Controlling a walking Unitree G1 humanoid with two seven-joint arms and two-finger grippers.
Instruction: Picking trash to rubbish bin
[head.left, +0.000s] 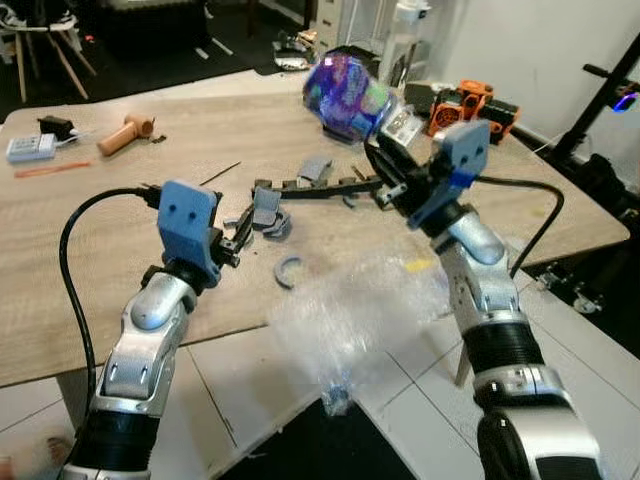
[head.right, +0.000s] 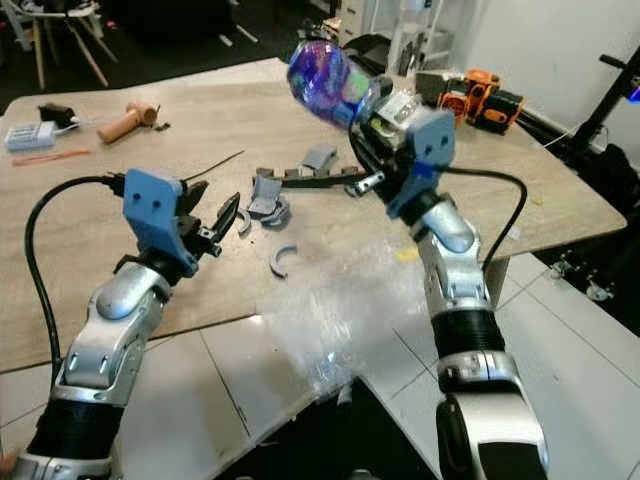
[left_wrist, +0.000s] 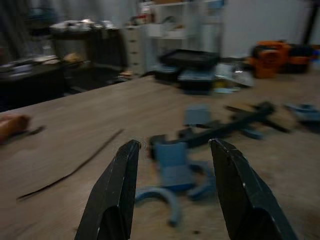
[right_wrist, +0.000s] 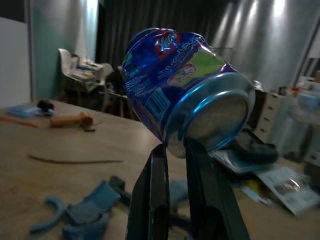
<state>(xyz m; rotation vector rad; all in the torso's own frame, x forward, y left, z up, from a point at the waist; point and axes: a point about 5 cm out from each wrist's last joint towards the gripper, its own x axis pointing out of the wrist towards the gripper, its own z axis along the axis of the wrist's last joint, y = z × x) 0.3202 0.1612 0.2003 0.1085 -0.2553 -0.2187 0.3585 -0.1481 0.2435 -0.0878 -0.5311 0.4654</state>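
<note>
while the right gripper (right_wrist: 172, 150) pinches the bottom rim of a crushed blue can (head.left: 345, 95) and holds it raised above the wooden table (head.left: 120, 260), the can sticks up and away from the fingertips, tilted, clear of everything below. the fingers are nearly together, with just the thin rim between them, so the hold looks slight.

the left gripper (left_wrist: 175, 160) hovers low over the table with its fingers spread wide and nothing between them. just ahead of its tips lies a heap of grey-blue plastic pieces (left_wrist: 172, 165), and past those a long dark strip (head.left: 320, 187). a curved grey piece (head.left: 287, 270) lies on the table between the two arms, and a sheet of clear plastic wrap (head.left: 350, 310) hangs over the table edge below the right forearm.

my reading is that the step in hand is carrying the picked-up can off to the bin; no bin can be made out from here. the next move calls for turning away from the table without jolting the can loose.
</note>
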